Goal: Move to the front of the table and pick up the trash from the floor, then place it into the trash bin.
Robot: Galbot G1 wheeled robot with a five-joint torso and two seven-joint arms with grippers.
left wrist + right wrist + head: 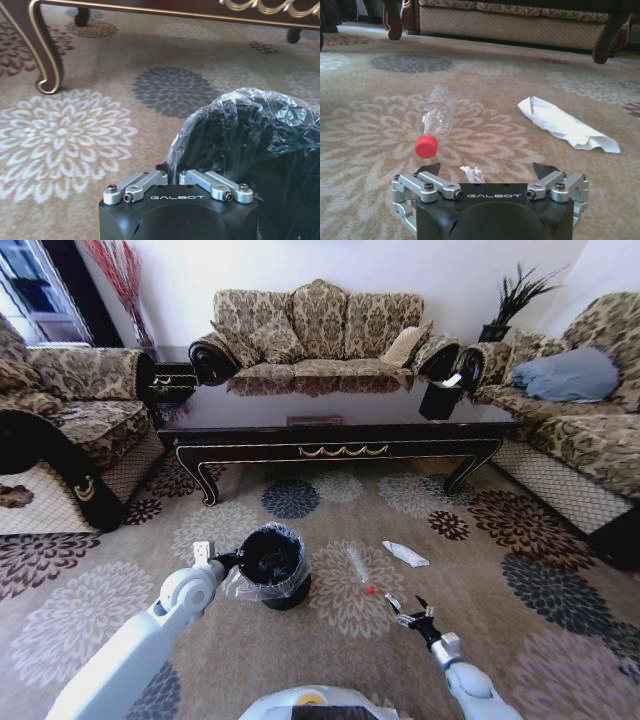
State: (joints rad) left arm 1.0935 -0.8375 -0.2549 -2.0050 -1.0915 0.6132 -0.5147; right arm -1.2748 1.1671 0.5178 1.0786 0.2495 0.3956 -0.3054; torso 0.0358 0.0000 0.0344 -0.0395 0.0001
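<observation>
The black trash bin (272, 565) with its clear liner stands on the patterned floor (330, 640) in front of the dark table (340, 430). My left gripper (230, 562) is at the bin's left rim, and in the left wrist view the gripper (172, 174) is shut on the liner-covered rim of the bin (250, 150). To the right of the bin lie a clear bottle (358, 567) with a red cap and a white wrapper (405, 554). My right gripper (410, 610) hangs low over the carpet, open. In its wrist view the gripper (487, 169) straddles a small white crumpled scrap (474, 174), with the bottle (436, 116) and wrapper (567, 125) beyond.
Sofas ring the table on the left (70, 430), back (320, 335) and right (580, 410). A black tissue box (440, 395) sits on the table's right end. A curved table leg (47, 55) stands past the bin. Open carpet lies at the front right.
</observation>
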